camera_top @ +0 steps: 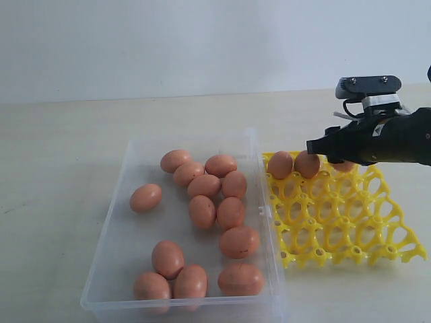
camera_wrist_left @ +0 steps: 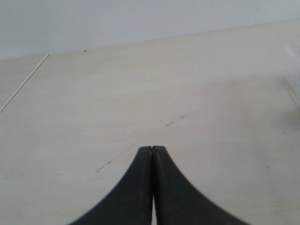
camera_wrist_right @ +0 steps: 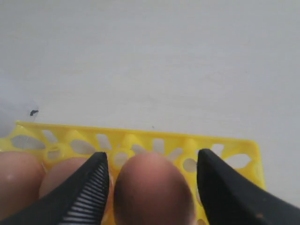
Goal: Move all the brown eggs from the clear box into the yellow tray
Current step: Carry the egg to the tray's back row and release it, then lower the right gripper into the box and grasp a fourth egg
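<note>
Holding our right claw (camera_wrist_right: 152,157) part open over the tray (camera_wrist_right: 178,137), gripping nothing, we see one egg (camera_wrist_right: 152,192) seated between its jaws, two beside it, thirteen more eggs (camera_top: 204,186) in the box (camera_top: 124,242), left claw (camera_wrist_left: 153,151) shut.

Yellow tray (camera_wrist_right: 140,133) shared: overview, wrist close-up

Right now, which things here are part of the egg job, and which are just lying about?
Job: eggs, thirteen in the box, three in the tray; right gripper, astride a tray egg.
Lying about: table; dark speck on it; left gripper, shut, idle over the table.
</note>
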You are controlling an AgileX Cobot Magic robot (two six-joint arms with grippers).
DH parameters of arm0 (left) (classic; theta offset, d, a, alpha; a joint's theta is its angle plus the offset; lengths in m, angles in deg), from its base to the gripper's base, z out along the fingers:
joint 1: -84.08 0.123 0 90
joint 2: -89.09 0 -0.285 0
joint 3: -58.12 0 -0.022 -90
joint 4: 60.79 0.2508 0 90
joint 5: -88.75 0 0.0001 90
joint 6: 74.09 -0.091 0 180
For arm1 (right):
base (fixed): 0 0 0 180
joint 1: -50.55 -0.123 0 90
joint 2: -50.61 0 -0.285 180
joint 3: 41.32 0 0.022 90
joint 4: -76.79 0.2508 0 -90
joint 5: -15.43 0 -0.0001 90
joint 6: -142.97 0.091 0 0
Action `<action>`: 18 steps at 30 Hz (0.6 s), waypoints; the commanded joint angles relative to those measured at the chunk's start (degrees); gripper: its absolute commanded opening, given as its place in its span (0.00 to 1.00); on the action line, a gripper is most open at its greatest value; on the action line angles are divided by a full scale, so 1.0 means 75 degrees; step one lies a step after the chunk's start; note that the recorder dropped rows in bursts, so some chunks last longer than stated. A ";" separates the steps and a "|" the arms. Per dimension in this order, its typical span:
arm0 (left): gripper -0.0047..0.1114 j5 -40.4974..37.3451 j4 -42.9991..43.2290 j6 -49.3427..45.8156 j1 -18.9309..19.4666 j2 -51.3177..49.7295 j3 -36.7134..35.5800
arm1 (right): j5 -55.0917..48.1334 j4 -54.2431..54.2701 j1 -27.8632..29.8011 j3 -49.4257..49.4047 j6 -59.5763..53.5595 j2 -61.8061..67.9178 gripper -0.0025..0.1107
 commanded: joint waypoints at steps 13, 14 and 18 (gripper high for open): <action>0.04 0.0069 -0.0004 0.0031 -0.0039 -0.0005 0.0031 | -0.0121 -0.0003 -0.0179 0.0102 0.0219 -0.1010 0.51; 0.04 0.0069 -0.0004 0.0031 -0.0039 -0.0005 0.0031 | -0.0389 -0.0003 -0.0294 0.0175 0.0255 -0.1197 0.47; 0.04 0.0069 -0.0004 0.0031 -0.0039 -0.0005 0.0031 | -0.2197 -0.0003 -0.0990 0.0887 0.0290 -0.1610 0.14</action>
